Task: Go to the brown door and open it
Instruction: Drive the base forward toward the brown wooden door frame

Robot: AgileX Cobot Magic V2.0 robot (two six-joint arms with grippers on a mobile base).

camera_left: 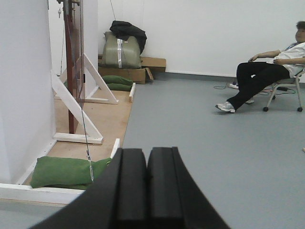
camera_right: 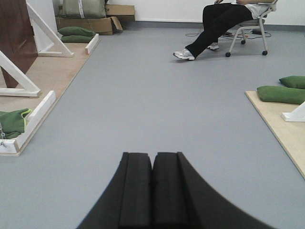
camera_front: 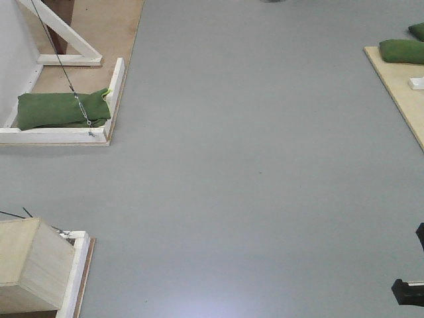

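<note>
The brown door [camera_left: 74, 71] stands upright at the left, seen nearly edge-on inside a white wall frame. It shows as a dark panel [camera_right: 16, 33] at the top left of the right wrist view. Its foot [camera_front: 58, 26] is at the top left of the front view. My left gripper [camera_left: 147, 152] is shut with nothing in it, pointing across the grey floor, well short of the door. My right gripper [camera_right: 153, 155] is shut and empty too, aimed down the open floor to the door's right.
White diagonal braces [camera_left: 78, 112] and a plywood base [camera_right: 52, 76] surround the door's foot. A green sandbag [camera_front: 63, 109] and a thin cable [camera_left: 86, 138] lie there. Cardboard boxes [camera_left: 138, 71] stand behind. A seated person [camera_left: 267, 71] is far right. A pale wooden box [camera_front: 30, 271] is near left.
</note>
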